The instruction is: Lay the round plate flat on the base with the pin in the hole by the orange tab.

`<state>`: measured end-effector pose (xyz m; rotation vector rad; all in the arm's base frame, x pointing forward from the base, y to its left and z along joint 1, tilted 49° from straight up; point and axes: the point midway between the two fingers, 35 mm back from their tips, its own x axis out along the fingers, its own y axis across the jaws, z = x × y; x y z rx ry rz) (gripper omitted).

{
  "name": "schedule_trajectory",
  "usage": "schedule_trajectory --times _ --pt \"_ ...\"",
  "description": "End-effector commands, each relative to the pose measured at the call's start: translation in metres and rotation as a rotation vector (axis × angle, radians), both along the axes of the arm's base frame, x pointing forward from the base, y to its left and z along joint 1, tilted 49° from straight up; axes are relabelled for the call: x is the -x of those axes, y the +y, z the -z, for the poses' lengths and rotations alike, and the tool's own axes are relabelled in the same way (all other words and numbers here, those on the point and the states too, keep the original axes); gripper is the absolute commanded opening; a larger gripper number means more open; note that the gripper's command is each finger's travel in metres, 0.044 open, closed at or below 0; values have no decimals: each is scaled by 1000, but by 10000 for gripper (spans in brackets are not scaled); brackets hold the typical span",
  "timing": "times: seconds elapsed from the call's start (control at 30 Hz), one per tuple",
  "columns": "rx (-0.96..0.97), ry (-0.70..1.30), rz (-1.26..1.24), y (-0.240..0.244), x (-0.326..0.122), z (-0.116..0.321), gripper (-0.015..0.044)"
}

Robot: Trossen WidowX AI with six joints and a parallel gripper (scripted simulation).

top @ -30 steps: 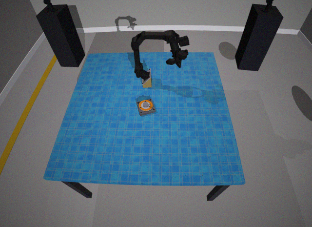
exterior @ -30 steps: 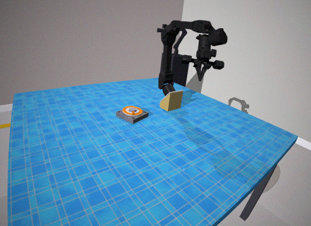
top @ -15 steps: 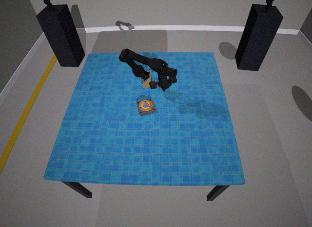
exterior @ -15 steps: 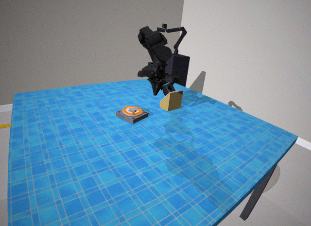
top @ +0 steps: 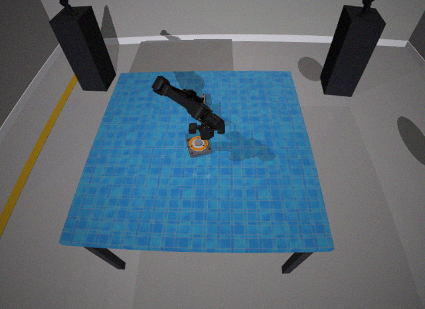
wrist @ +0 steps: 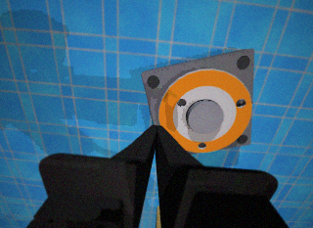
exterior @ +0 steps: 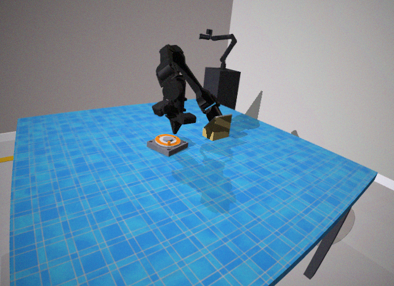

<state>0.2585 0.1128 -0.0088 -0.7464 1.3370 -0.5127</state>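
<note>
With its jaws pressed shut on nothing, our gripper (wrist: 156, 132) hangs tip-down just beside the round plate (wrist: 171, 98), probably to nudge its rim round. We see the plate on its post (wrist: 205, 115), on the base (wrist: 152, 81) mid-table.

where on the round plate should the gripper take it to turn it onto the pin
Probably not by clamping: the round plate lies low on the grey base around the post, leaving little edge to pinch. The shut gripper is already poised as a point above the plate's near rim. Better to come down from above and nudge the orange rim or tab sideways, turning it about the post.
</note>
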Motion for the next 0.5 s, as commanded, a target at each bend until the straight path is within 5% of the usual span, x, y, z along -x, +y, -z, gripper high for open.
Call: schedule_trajectory --times 0.0,0.47 --pt "12 8 3 -16 -3 12 0" --pt "14 7 3 -32 -15 24 0"
